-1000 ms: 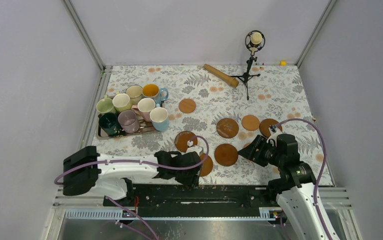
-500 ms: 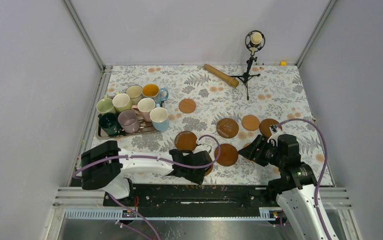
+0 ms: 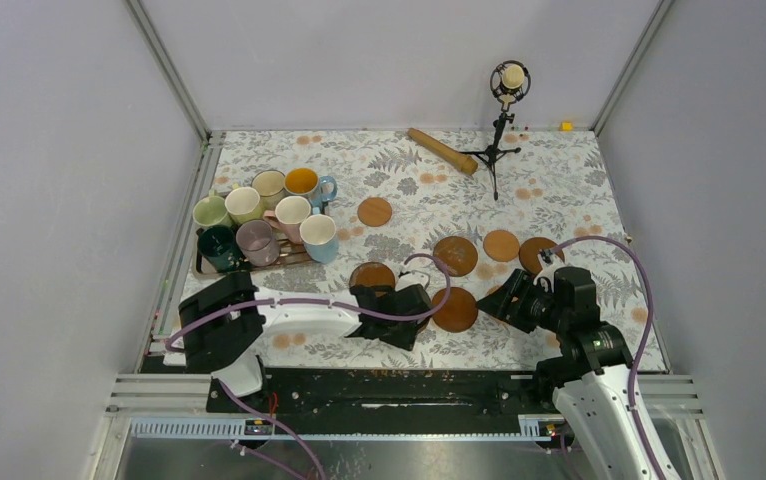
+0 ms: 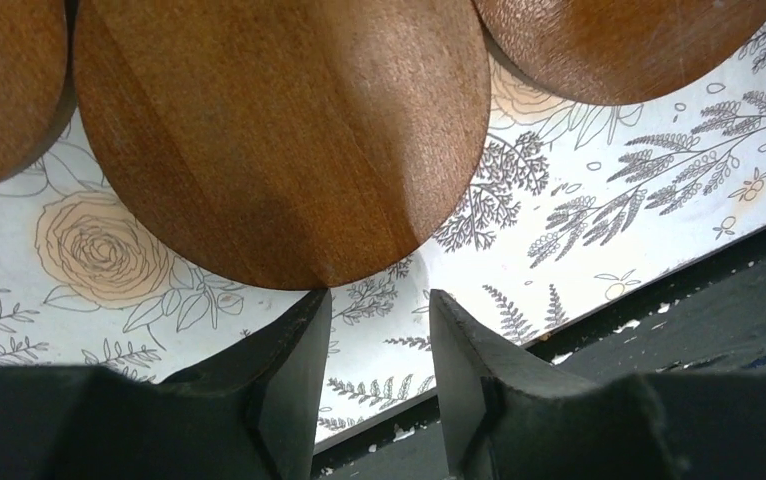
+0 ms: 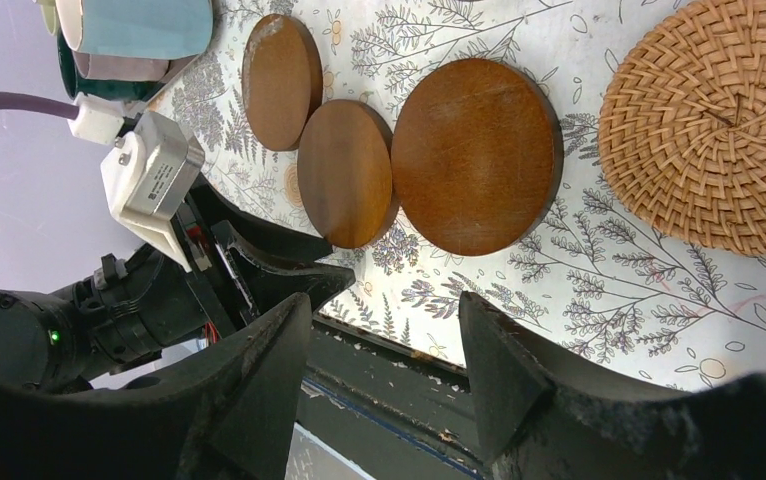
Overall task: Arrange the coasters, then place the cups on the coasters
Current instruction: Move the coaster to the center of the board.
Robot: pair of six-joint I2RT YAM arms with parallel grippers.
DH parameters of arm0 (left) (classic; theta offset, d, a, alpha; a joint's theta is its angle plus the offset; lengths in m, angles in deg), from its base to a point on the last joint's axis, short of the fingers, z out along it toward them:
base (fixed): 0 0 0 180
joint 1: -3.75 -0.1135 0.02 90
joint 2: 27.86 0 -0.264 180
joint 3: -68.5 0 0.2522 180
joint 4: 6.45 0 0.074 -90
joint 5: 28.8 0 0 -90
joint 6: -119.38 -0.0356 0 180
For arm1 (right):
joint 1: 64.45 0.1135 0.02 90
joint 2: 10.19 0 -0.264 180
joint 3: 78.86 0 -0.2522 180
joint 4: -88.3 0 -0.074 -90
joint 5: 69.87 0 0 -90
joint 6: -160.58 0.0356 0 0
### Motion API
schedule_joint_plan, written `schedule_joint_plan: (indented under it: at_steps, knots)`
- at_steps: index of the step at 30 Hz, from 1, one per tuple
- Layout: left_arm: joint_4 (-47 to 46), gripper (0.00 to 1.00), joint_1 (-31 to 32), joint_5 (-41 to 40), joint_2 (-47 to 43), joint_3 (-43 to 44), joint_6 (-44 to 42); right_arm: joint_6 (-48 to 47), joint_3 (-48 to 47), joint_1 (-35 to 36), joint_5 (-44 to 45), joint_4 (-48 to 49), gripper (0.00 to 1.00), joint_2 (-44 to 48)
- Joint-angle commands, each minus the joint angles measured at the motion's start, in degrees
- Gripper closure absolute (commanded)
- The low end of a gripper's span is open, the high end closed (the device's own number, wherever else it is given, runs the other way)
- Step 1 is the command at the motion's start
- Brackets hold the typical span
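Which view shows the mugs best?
The top view: all eight mugs stand in full sight. The right wrist view catches only parts of a few in its corner; the left wrist view shows none.

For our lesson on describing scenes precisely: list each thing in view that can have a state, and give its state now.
Cups: upright, bunched together, none on a coaster.
Coasters: lying flat, all bare.
Left gripper: jaws open, nothing between them, at a coaster's edge.
Right gripper: jaws open, empty.
Microphone stand: upright.
Wooden rod: lying flat.
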Motion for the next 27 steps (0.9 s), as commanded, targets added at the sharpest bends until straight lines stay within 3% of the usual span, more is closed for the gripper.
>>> schedule_joint_plan:
  at_steps: [1, 15, 23, 27]
  knots:
    - [-3.1, 0.58, -1.0, -1.8, 1.3, 2.7, -1.6, -1.2, -2.5, 0.4, 0.3, -0.3, 0.36, -1.0]
    - [-4.5, 0.57, -4.6, -0.5, -2.4, 6.0, -6.3, 0.9, -2.7, 0.4, 2.6, 2.4, 0.35, -3.6]
    - [0.3, 0.53, -5.0, -4.9, -12.9, 10.7, -12.6, 0.5, -4.5, 0.4, 5.8, 2.6, 0.32, -4.1]
    - [4.0, 0.43, -5.3, -9.6, -20.2, 12.1, -17.4, -0.2, -4.8, 0.3, 4.4, 6.7, 0.31, -7.6]
